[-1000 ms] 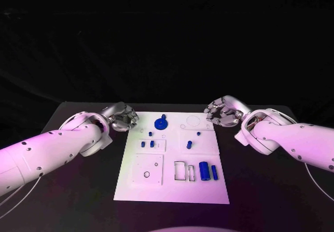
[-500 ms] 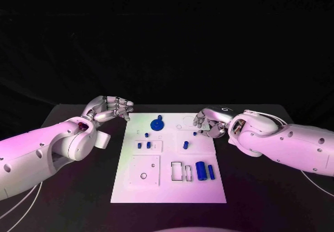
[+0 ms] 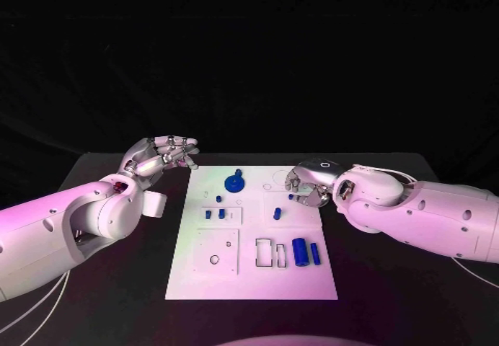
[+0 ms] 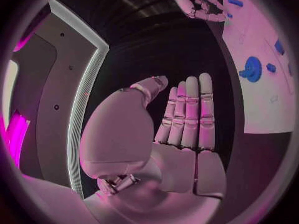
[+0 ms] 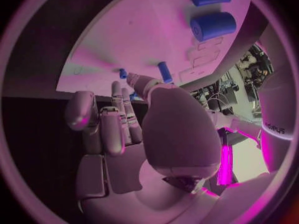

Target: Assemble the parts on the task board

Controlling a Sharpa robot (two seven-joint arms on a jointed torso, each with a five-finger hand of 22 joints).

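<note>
The white task board lies in the middle of the black table, long side running away from the robot. On its far end sits a round blue wheel-like part with a small knob sticking up beside it. Nearer the middle, two small blue pegs stand side by side in a square outlined section on the left half, and two upright blue pegs stand in the matching section on the right half. Closer to the robot, the left half carries a raised square plate with a small round hole, while the right half has two narrow rectangular slots, both unfilled as far as the head view shows; just beside them lie a thick blue cylinder and a thinner blue rod, parallel to each other and resting on the board's surface. The left hand hovers off the board's far left corner, over the table; its fingers are slightly bent and together, and it holds nothing. The right hand is over the far right part of the board, near the smaller peg there; its fingers reach out, slightly bent, with nothing between them, and whether any fingertip touches the board cannot be told.
</note>
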